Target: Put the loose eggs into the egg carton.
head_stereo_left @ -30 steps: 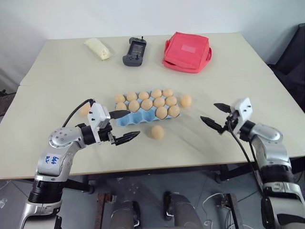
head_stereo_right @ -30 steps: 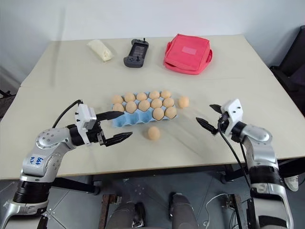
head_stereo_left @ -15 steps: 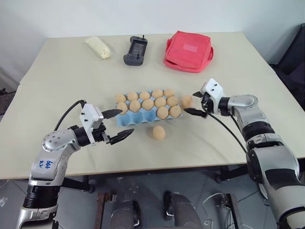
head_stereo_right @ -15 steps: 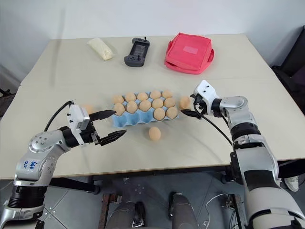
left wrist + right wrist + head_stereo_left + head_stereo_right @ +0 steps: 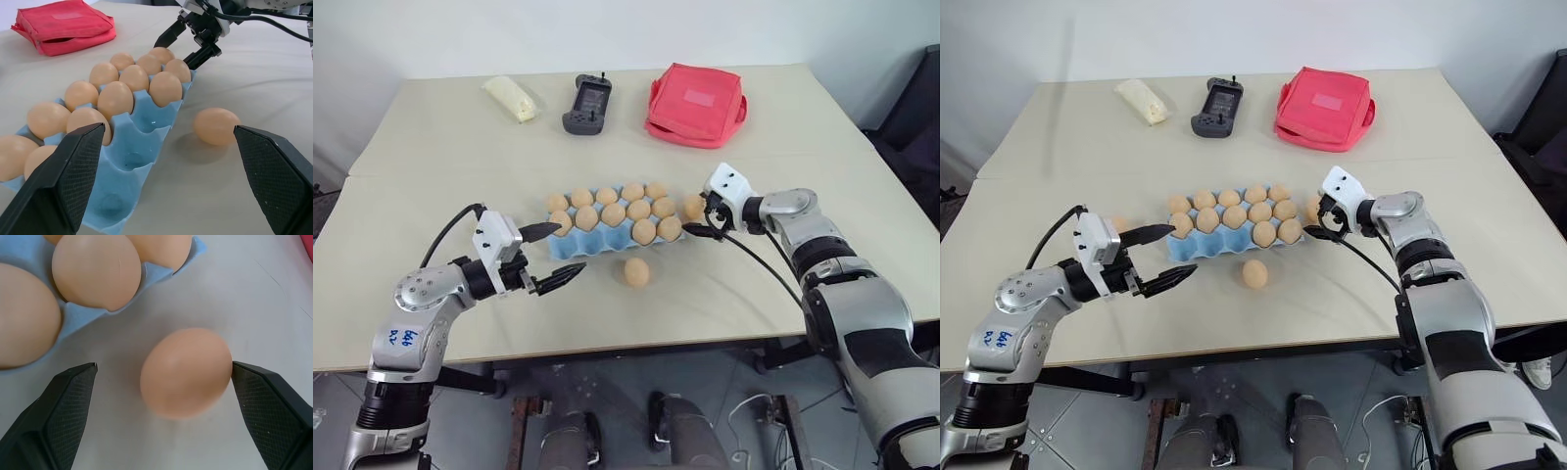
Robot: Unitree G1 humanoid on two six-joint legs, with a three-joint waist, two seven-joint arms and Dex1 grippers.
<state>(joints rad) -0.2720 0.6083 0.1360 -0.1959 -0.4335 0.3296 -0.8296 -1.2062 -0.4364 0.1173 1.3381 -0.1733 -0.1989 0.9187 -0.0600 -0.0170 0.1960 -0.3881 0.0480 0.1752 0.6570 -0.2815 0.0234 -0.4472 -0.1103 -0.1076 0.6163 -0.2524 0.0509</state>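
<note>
The light blue egg carton [image 5: 579, 246] lies mid-table with several tan eggs in its cups; the cups at its near left stand empty [image 5: 128, 159]. One loose egg [image 5: 636, 271] rests on the table just in front of the carton. Another loose egg [image 5: 186, 372] lies off the carton's right end, and my right gripper [image 5: 698, 215] stands open around it, a finger on each side, not touching. My left gripper [image 5: 572, 248] hovers open and empty at the carton's left front corner. A third egg [image 5: 1119, 223] peeks out behind the left hand.
At the far side of the table lie a red pouch [image 5: 695, 93], a black handheld controller [image 5: 588, 104] and a white packet [image 5: 514, 98]. The table's front edge runs just below both arms.
My right arm has swung in from the right and forward, so its open fingers now straddle the egg beside the carton. The left gripper has stayed about where it was.
</note>
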